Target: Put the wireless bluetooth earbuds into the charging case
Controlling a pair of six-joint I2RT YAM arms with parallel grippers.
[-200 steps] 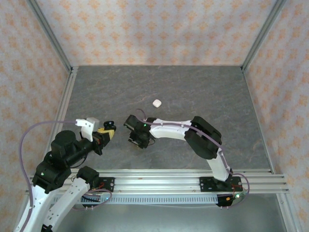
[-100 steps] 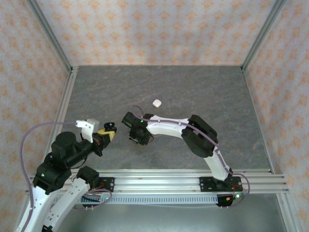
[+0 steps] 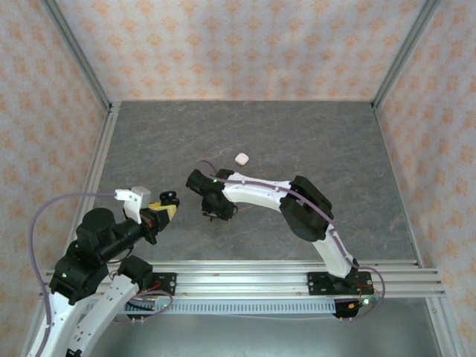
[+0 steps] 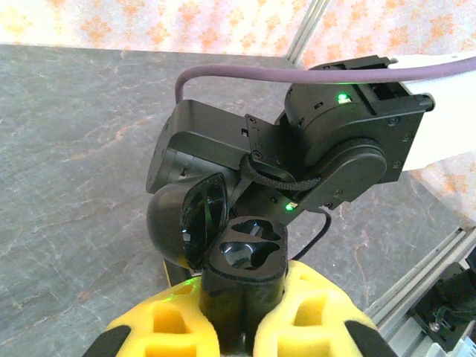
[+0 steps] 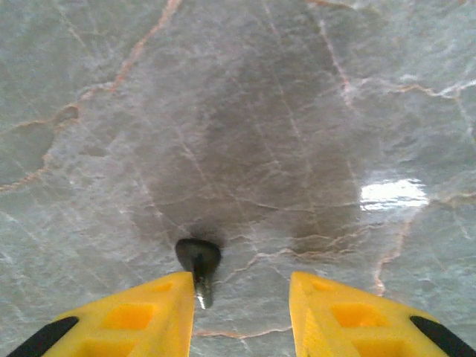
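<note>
One black plastic charging case (image 4: pixel 245 260), lid open and both wells empty, sits clenched in the left fingers (image 4: pixel 316 320), while a tiny black curved earbud (image 5: pixel 198 259) lies on the grey marbled surface (image 5: pixel 297 111) between the released right fingers (image 5: pixel 152 309), ungrasped; by appearances nothing is inserted yet

High rear camera looks down; right wrist camera close over table (image 3: pixel 312 141).
</note>
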